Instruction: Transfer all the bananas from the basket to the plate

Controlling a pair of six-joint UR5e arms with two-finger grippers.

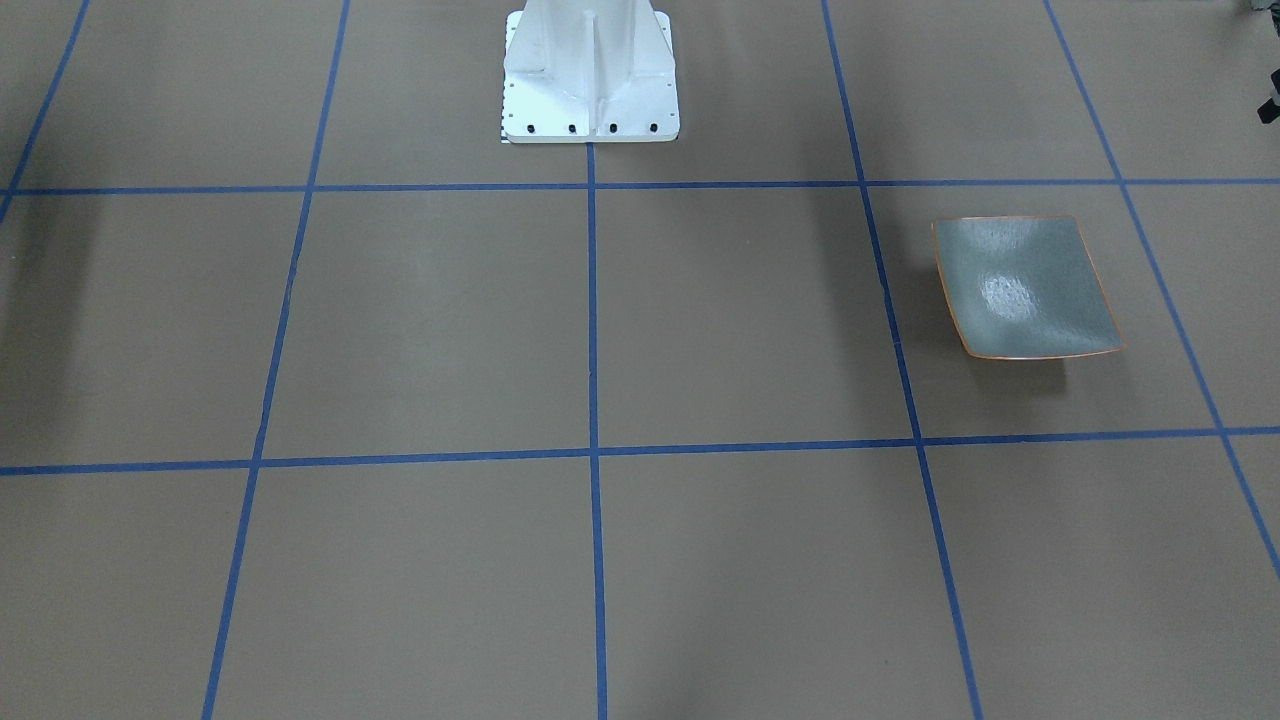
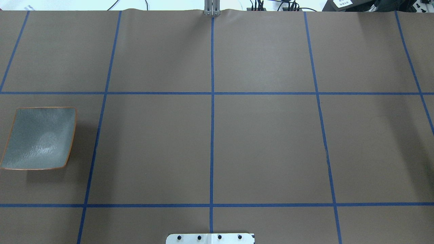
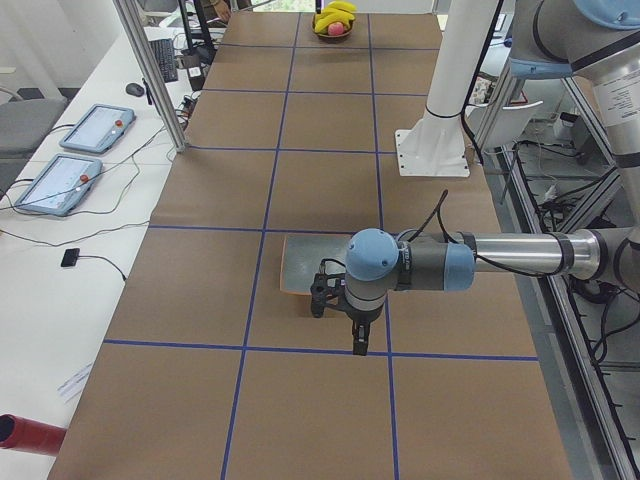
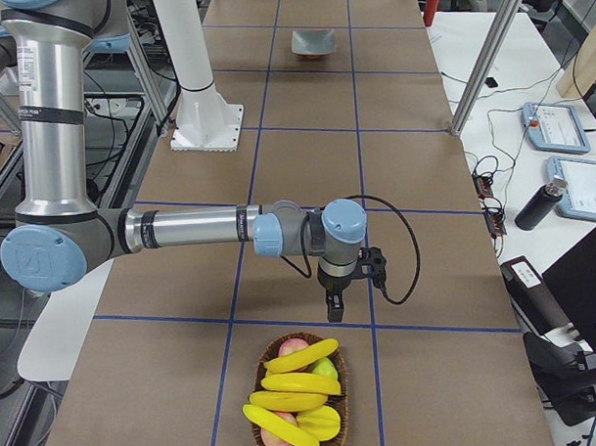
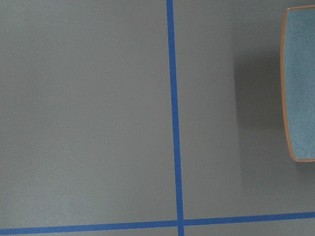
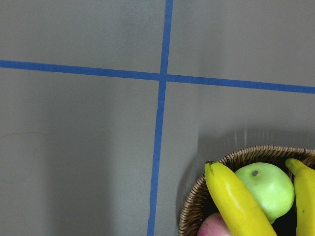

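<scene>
Several yellow bananas [image 4: 296,383] lie in a wicker basket [image 4: 344,383] with apples, at the table's end on my right. The right wrist view shows two bananas [image 6: 236,201] and the basket rim [image 6: 194,196] at its lower right. My right gripper [image 4: 332,308] hangs pointing down just short of the basket; I cannot tell if it is open or shut. The square grey-green plate [image 2: 39,137] lies bare at the other end of the table. My left gripper [image 3: 356,342] hovers beside the plate [image 3: 295,262]; its state cannot be told either.
A green apple [image 6: 263,189] and a red apple [image 6: 211,228] share the basket. The white robot base [image 1: 590,75] stands at mid-table. Blue tape lines grid the brown mat. Tablets and cables [image 3: 75,160] lie on the side bench.
</scene>
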